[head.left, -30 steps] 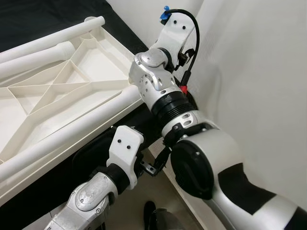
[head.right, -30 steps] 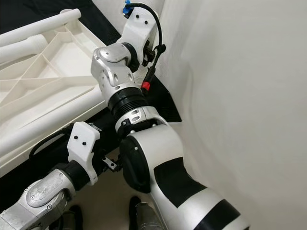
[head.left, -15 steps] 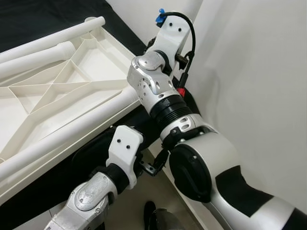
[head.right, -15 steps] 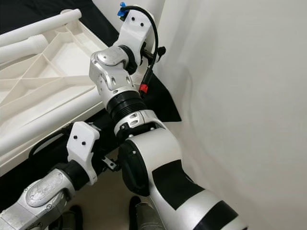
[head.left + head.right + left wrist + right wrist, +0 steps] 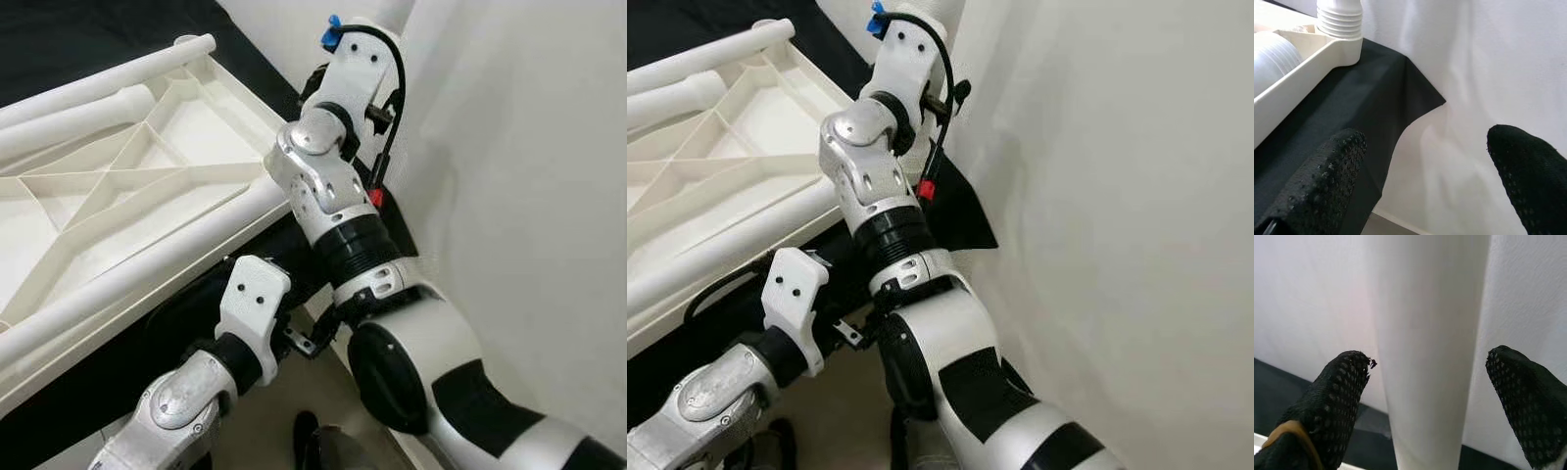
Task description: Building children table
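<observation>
The right gripper (image 5: 1427,396) is spread wide around an upright white table leg (image 5: 1430,347) standing by the far corner of the upturned tabletop (image 5: 127,196). To grip well, it should centre the leg between both pads before closing. The left gripper (image 5: 1425,171) hangs open below the tabletop's near edge.

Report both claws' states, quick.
Left claw: open, holding nothing.
Right claw: open, fingers either side of the upright white table leg, not gripping.
</observation>
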Controlling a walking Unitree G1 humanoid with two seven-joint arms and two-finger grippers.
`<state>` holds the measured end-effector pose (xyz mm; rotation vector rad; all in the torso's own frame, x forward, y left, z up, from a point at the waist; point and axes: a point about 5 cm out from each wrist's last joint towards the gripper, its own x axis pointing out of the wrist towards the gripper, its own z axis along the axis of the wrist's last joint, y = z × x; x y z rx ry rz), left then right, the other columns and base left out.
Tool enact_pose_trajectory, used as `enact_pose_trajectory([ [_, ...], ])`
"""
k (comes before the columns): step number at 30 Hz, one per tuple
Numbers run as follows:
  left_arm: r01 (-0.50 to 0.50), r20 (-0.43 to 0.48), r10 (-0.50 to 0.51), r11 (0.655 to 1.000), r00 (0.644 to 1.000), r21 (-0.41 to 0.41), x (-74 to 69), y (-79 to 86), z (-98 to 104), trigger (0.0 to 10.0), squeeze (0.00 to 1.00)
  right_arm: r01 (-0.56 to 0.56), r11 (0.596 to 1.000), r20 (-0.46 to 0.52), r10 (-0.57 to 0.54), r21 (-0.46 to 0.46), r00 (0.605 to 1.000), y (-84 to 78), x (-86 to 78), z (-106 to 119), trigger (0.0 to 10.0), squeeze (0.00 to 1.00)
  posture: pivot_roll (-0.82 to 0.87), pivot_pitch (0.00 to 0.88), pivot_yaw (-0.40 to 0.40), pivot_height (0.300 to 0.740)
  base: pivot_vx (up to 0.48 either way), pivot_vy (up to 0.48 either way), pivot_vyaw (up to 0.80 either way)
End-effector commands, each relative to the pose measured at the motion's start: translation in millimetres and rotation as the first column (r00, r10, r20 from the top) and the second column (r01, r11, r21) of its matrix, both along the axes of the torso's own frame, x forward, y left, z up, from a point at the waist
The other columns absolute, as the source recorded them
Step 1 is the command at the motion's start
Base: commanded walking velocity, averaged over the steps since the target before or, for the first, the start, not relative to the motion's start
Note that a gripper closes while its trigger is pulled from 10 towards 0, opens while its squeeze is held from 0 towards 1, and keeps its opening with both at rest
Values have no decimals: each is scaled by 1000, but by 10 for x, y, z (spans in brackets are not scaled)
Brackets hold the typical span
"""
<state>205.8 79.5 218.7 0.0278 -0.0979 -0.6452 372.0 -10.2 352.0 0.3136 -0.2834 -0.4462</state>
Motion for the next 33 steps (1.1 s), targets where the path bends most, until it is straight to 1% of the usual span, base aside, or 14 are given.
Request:
enact_pose_trajectory([
  [1, 20, -13, -20, 1000, 1000, 9, -11, -21, -34, 10000, 0, -12, 1000, -21, 12, -9, 1000, 30, -26, -78, 10000, 0, 57, 310, -175, 740, 0, 0, 0],
  [4, 24, -9, -24, 1000, 1000, 15, -5, -17, -35, 10000, 0, -64, 998, -28, 63, -28, 998, 41, -49, -178, 10000, 0, 57, 305, -171, 740, 0, 0, 0],
  [7, 24, -9, -24, 1000, 1000, 15, -4, -18, -36, 10000, 0, -78, 996, -27, 77, -33, 997, 47, -56, -196, 10000, 0, 57, 305, -171, 740, 0, 0, 0],
  [12, 24, -6, -24, 1000, 1000, 18, 9, -9, -44, 10000, 0, -165, 983, 16, 167, -85, 986, 48, -131, -276, 10000, 0, 57, 294, -166, 740, 0, 0, 0],
  [14, 24, -6, -24, 1000, 1000, 18, 10, -8, -44, 10000, 0, -178, 980, 18, 180, -89, 983, 44, -140, -282, 10000, 0, 57, 294, -166, 740, 0, 0, 0],
  [15, 24, -7, -24, 1000, 1000, 19, 15, -6, -49, 10000, 0, -216, 973, 15, 218, -81, 976, 51, -153, -303, 10000, 0, 59, 294, -165, 740, 0, 0, 0],
  [18, 23, -6, -23, 1000, 1000, 20, 15, -1, -48, 10000, 0, -240, 967, 9, 242, -85, 970, 51, -169, -326, 10000, 0, 60, 294, -164, 740, 0, 0, 0],
  [25, 20, -4, -20, 1000, 1000, 24, 17, 31, -48, 10000, 0, -263, 955, 16, 268, -139, 963, -79, -245, -419, 10000, 0, 60, 295, -160, 740, 0, 0, 0],
  [28, 18, -3, -18, 999, 1000, 27, 29, 41, -52, 10000, 0, -330, 928, 16, 337, -173, 941, -90, -274, -460, 10000, 0, 56, 297, -156, 740, 0, 0, 0],
  [31, 18, -4, -17, 999, 1000, 28, 33, 40, -57, 10000, 0, -346, 919, 20, 356, -188, 934, -112, -281, -466, 10000, 0, 55, 297, -156, 740, 0, 0, 0],
  [33, 19, -5, -19, 999, 1000, 28, 33, 33, -62, 10000, 0, -381, 900, 29, 395, -211, 918, -148, -286, -452, 10000, 0, 54, 297, -158, 740, 0, 0, 0],
])
